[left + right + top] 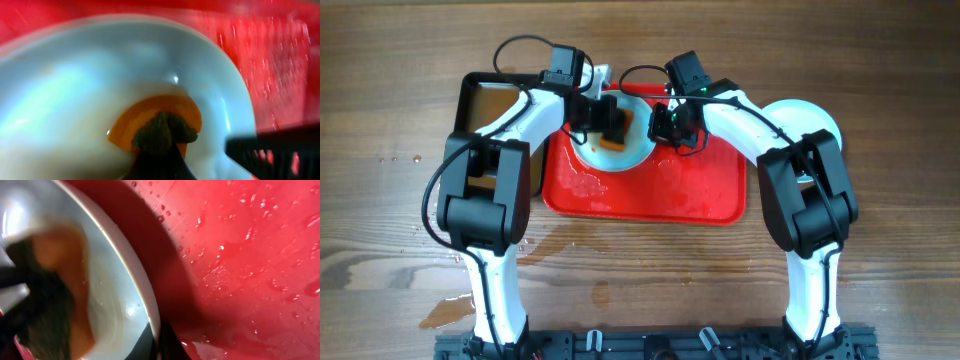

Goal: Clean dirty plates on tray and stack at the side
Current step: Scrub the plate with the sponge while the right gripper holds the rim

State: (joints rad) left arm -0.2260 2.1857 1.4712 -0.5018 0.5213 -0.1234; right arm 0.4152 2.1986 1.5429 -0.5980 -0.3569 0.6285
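Plate [120, 295] rim betw. R jaws, sponge [161, 131] under L jaws.

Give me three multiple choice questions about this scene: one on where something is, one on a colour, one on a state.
1. The sponge is: A on the plate; B in a sink; C on a shelf.
2. The tray is: A blue; B red; C green.
3. The right fingers are: A wide open; B out of view; C shut on the plate's rim.
Answers: 1 A, it sits at the plate's centre; 2 B, red throughout; 3 C, they pinch the rim in the right wrist view.
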